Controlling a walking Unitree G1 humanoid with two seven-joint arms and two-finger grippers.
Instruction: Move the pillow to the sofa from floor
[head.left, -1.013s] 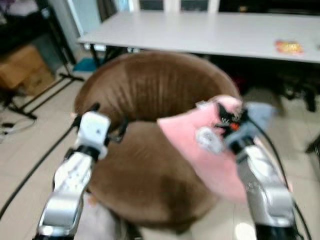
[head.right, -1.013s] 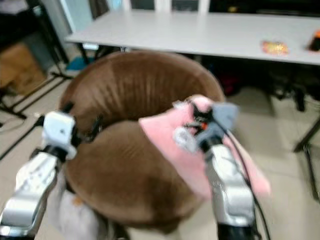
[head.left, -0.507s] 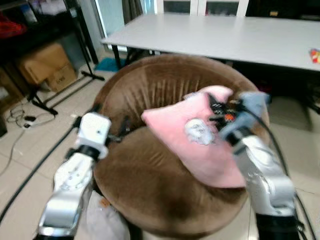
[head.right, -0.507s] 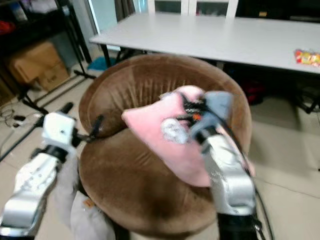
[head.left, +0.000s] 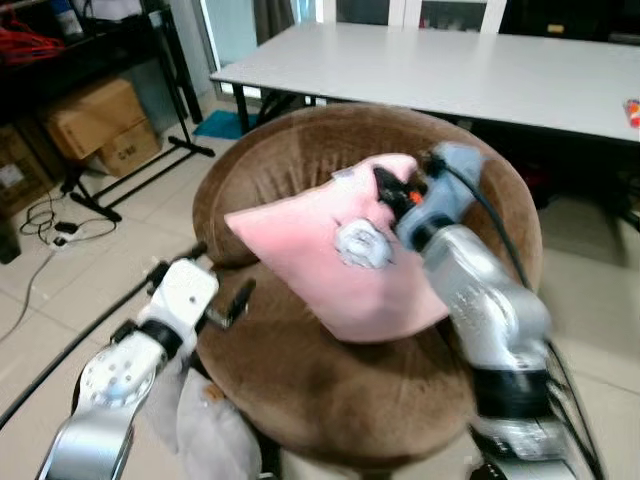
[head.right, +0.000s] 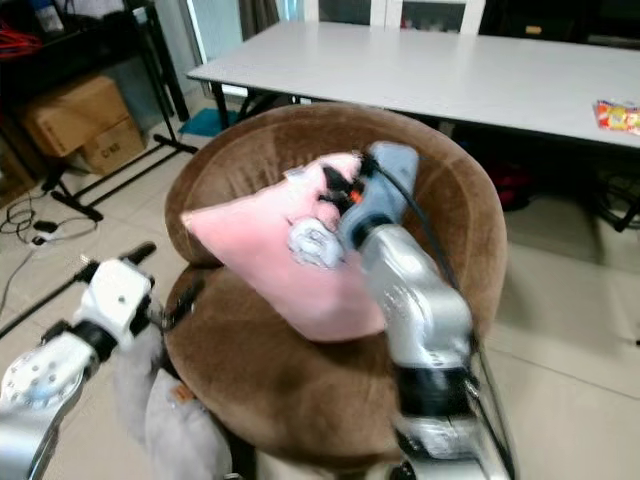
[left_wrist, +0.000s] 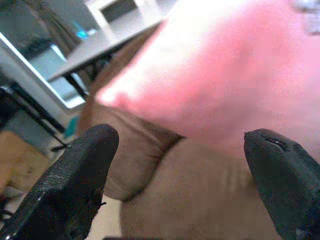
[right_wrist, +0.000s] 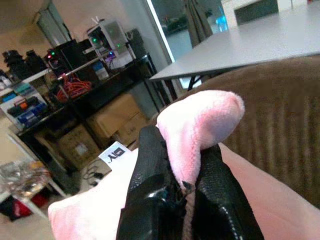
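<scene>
Now the right tool (head.left: 392, 188) is clamped on the pink pillow (head.left: 320, 250) by its corner, so it hangs over the brown sofa (head.left: 330, 390) seat w/ room to drop, while the left tool (head.left: 215, 300) waits spread wide near the sofa's front edge.

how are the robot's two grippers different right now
The right gripper is shut on a corner of the pink pillow, holding it over the brown sofa; the left gripper is open and holds nothing. The right one is up near the backrest; the left one sits lower, at the sofa's front edge. Both have black fingers.
</scene>
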